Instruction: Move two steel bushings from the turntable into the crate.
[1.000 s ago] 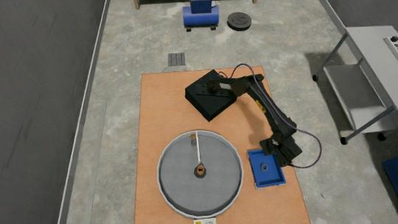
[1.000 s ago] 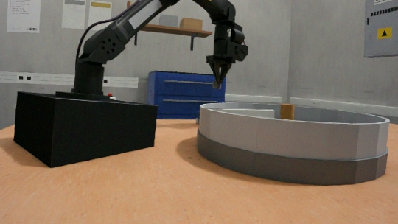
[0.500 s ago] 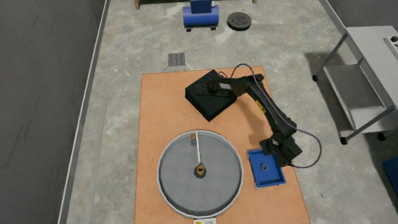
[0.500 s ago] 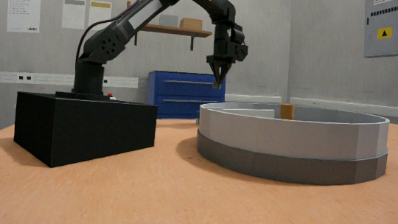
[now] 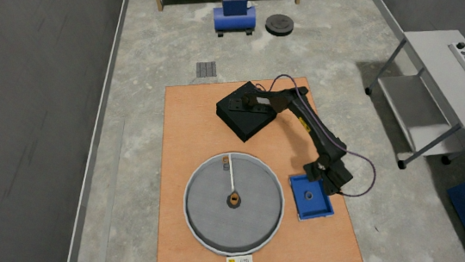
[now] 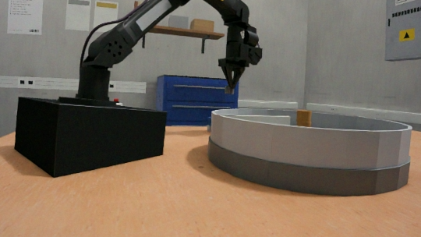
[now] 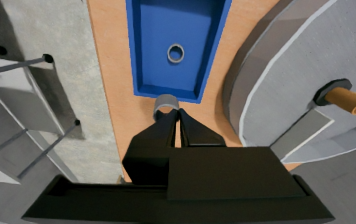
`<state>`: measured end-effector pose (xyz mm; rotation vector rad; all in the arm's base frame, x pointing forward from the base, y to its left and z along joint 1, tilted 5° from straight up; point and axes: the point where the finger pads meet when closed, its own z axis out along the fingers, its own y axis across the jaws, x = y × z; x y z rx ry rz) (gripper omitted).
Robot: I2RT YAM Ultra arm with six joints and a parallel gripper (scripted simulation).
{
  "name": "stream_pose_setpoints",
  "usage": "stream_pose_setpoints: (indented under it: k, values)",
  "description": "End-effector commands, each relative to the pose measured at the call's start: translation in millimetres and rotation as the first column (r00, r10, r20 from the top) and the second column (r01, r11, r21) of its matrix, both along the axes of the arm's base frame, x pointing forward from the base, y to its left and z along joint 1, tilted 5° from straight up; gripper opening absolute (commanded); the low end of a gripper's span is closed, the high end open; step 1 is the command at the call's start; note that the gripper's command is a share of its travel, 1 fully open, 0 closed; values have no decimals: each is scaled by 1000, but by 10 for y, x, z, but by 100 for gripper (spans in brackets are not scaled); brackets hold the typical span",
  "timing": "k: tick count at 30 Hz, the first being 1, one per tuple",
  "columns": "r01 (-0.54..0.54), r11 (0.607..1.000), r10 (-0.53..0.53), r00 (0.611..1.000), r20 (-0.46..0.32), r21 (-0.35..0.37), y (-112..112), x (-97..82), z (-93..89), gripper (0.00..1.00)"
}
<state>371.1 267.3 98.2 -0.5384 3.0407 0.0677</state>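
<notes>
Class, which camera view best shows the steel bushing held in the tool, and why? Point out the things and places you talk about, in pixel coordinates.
The wrist view: the bushing (image 6: 229,90) (image 7: 166,104) appears large, its curved wall visible at the tool's (image 6: 231,87) (image 7: 179,112) tips. The exterior view shows it small; the top view hides it beneath the arm (image 5: 320,134).

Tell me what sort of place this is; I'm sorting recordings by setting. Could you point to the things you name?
Probably a workshop: there's a blue air compressor (image 5: 234,19) on the floor, a blue drawer cabinet (image 6: 195,99) and a wall-mounted electrical cabinet (image 6: 405,18).
</notes>
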Motion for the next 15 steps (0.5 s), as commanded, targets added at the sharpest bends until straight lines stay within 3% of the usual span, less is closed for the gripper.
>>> stream_pose_setpoints:
  k: [1, 15]
  values:
    - [6, 1000, -7, 999, 37, 10, 30, 73, 112, 0]
    - [3, 1000, -4, 999, 49, 19, 72, 55, 157, 0]
